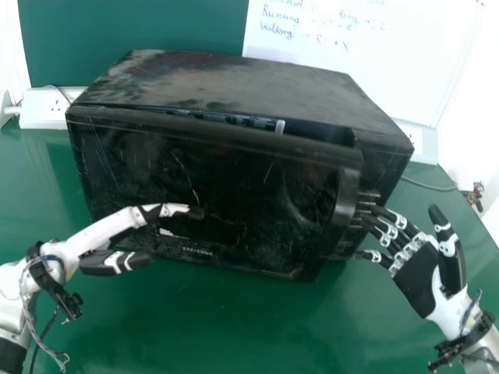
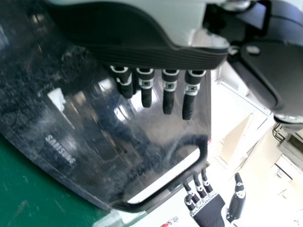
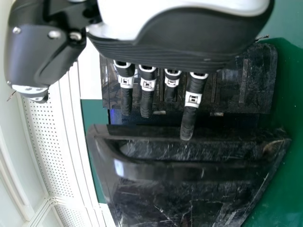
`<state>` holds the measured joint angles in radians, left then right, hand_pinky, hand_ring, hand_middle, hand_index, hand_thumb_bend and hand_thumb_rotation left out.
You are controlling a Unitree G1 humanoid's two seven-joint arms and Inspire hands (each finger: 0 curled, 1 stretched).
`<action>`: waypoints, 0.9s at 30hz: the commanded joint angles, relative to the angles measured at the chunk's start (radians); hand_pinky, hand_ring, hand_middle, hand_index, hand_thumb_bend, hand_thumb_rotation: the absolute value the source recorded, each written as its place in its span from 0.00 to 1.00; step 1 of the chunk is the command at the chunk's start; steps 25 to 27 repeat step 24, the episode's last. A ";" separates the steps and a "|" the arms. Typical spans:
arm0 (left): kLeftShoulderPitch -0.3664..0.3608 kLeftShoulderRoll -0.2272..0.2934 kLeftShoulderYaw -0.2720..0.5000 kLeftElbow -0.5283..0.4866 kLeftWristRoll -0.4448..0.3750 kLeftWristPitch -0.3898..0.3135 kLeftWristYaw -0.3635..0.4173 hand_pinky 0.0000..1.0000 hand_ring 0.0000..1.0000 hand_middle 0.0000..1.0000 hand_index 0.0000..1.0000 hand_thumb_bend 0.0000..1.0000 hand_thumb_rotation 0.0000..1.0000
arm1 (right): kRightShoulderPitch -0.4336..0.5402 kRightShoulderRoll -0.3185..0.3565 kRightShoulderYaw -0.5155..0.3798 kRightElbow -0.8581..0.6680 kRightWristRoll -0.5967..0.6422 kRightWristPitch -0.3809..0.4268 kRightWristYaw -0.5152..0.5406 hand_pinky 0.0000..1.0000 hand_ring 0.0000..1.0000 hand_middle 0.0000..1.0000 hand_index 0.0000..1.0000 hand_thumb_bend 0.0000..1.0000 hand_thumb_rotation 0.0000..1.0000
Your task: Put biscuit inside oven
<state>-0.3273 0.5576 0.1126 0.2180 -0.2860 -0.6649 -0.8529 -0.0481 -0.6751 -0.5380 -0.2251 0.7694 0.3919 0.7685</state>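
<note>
Head view shows black oven (image 1: 234,78), scratched and smudged, its door (image 1: 234,187) a little ajar — left hand (image 1: 148,213) and right hand (image 1: 419,276) both have fingers straight.

Blk oven (image 1: 234,74), scuffed & dusty, upright, sl. angled, nr back edge of grn counter (image 1: 195,327); door (image 1: 242,187) ajar, gap on R side.

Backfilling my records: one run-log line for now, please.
oven door: ajar | right hand: open, beside handle | left hand: open, before door
</note>
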 commanded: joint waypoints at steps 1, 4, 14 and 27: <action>-0.031 -0.008 -0.017 0.028 -0.006 -0.009 -0.016 0.97 1.00 1.00 1.00 1.00 1.00 | 0.012 -0.001 -0.006 -0.007 -0.005 -0.007 0.003 0.67 0.84 0.90 0.87 0.83 0.97; -0.071 -0.011 -0.028 0.067 0.001 -0.034 -0.032 0.96 1.00 1.00 1.00 1.00 1.00 | 0.015 -0.004 -0.008 -0.006 -0.007 -0.007 0.005 0.69 0.85 0.91 0.88 0.83 0.99; -0.186 -0.007 -0.063 0.166 0.099 -0.108 -0.006 0.95 1.00 1.00 1.00 1.00 1.00 | 0.022 -0.001 -0.008 -0.007 -0.004 -0.008 0.010 0.81 0.98 1.00 0.96 0.76 1.00; -0.220 0.005 -0.073 0.203 0.116 -0.054 -0.007 0.94 1.00 1.00 1.00 1.00 1.00 | 0.022 -0.003 -0.007 -0.003 -0.002 -0.007 0.013 0.79 0.96 0.98 0.94 0.77 0.95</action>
